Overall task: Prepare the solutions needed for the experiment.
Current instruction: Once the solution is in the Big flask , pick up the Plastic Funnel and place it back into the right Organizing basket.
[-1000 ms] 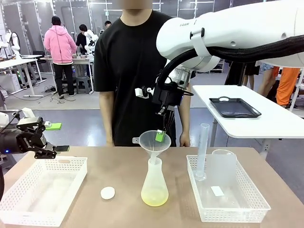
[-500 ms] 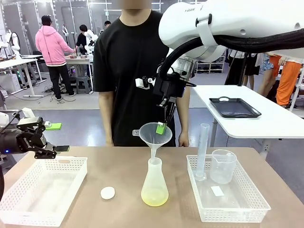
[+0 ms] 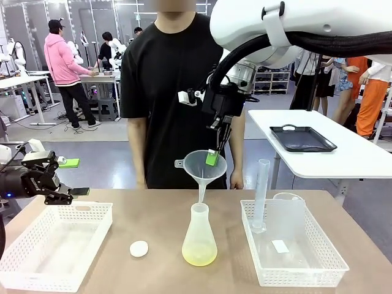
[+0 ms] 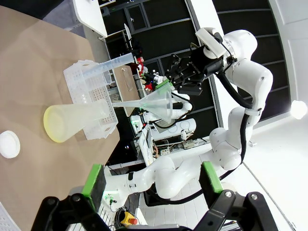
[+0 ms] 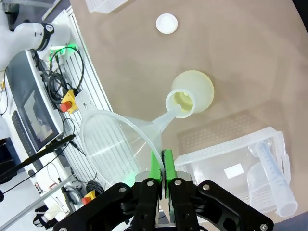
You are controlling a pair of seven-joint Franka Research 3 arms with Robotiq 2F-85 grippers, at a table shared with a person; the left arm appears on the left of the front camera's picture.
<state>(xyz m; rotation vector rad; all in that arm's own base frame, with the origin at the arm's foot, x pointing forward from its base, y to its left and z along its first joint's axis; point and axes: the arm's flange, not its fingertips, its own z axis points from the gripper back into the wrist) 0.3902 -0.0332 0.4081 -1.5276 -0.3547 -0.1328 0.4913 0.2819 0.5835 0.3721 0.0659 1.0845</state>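
**Funnel (image 3: 204,165) held above the flask (image 3: 199,236) of yellow solution (image 3: 199,255).**
You see the right gripper (image 3: 212,157) pinched shut on the funnel's rim, with the thin wall caught between its green pads. The spout hangs just over the flask mouth. The solution lies as a shallow pale yellow layer in the bottom of the flask, which stands upright on the table (image 3: 159,220) between two white baskets. The left gripper (image 4: 151,182) hovers near the far corner of the left basket (image 3: 92,207), its jaws spread wide and holding nothing. A cylinder (image 3: 262,190) and a beaker (image 3: 288,214) stand in the right basket (image 3: 294,278). A white cap (image 3: 139,248) lies near the flask.
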